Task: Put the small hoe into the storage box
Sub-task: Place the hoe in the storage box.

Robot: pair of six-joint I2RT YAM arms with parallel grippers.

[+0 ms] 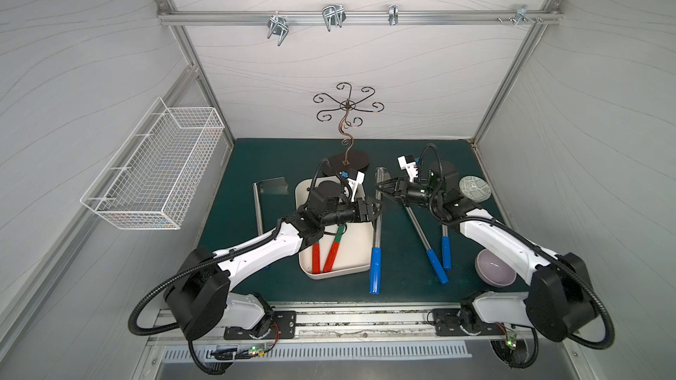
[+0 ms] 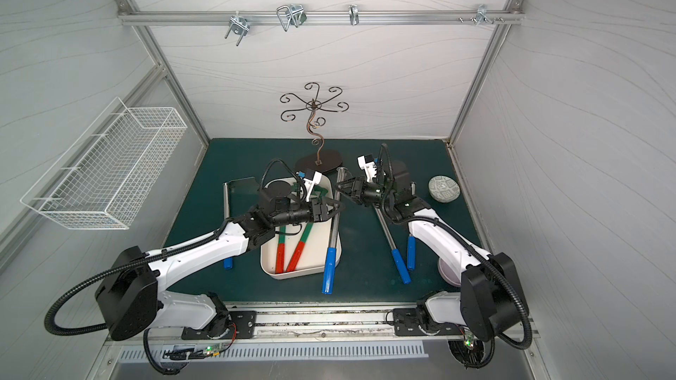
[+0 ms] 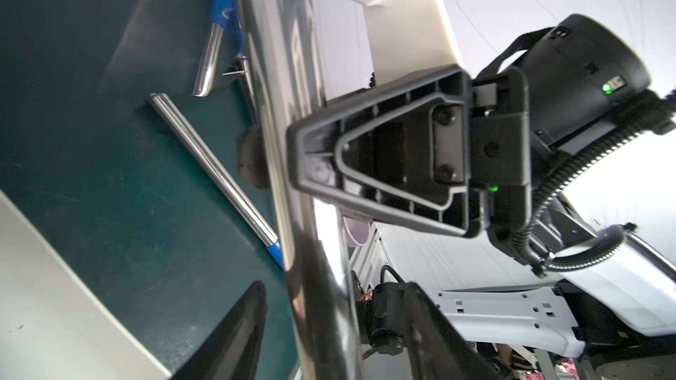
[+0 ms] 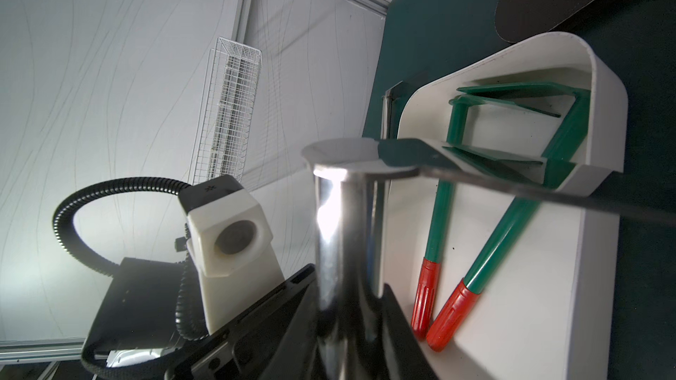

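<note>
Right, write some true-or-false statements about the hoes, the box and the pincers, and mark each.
Two red-handled hoes lie inside the storage box. True.
The right pincer is shut on the steel shaft of the blue-handled hoe. True.
That hoe lies wholly in the box. False: its blue handle sticks out past the near rim.
The purple bowl sits in the box. False: it sits on the green mat, outside it.
The left pincer is shut. False: its jaws stand open around the shaft.
</note>
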